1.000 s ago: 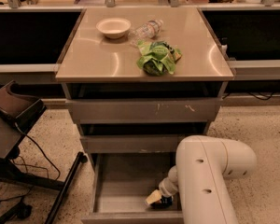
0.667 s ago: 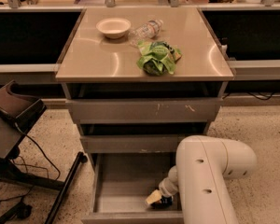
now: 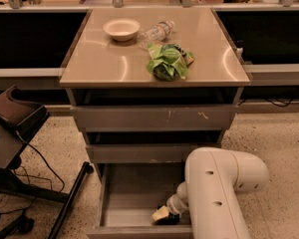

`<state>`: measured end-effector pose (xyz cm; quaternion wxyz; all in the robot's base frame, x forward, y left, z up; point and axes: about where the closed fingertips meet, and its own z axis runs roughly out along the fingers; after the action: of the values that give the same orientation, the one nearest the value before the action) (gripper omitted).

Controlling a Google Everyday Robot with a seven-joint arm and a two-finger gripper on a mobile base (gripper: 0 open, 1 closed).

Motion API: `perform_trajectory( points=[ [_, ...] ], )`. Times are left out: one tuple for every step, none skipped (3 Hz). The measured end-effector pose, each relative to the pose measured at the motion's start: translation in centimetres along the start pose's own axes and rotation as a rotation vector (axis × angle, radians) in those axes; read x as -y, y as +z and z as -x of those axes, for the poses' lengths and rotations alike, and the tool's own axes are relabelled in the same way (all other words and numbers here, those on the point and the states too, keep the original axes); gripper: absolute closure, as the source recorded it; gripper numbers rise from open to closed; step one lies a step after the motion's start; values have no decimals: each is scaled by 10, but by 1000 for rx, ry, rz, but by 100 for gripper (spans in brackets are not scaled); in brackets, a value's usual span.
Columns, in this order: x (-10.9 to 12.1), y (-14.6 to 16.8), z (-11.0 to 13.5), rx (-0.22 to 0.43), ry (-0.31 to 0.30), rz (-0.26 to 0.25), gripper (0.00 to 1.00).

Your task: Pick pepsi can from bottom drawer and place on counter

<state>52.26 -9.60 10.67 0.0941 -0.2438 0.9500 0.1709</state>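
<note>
Item: grey cabinet, three drawers.

- Counter [image 3: 104, 63]: tan and glossy. It carries a pale bowl [image 3: 121, 29] at 11 o'clock, a clear water bottle [image 3: 157, 32] lying at 12 o'clock, and a green chip bag [image 3: 168, 61] just right of centre.
- Two upper drawers [image 3: 154, 117]: closed, fronts scuffed.
- Bottom drawer [image 3: 124, 198]: pulled open at 6 o'clock of the view, grey floor showing.
- White arm [image 3: 219, 193]: enters from 5 o'clock and reaches down into that drawer.
- Gripper [image 3: 162, 214]: low at the drawer's front right. Whether it is clenched or released cannot be told.
- Pepsi can [image 3: 169, 220]: probably the dark shape directly under the gripper, on the drawer floor.
</note>
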Motion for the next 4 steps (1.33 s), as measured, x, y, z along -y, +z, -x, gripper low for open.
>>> perform_trajectory(
  points=[
    [-2,12,0,6,49,-31,0],
    [-2,12,0,6,49,-31,19],
    [-2,11,1,6,49,-31,42],
    [-5,3,3,6,49,-31,66]
  ],
)
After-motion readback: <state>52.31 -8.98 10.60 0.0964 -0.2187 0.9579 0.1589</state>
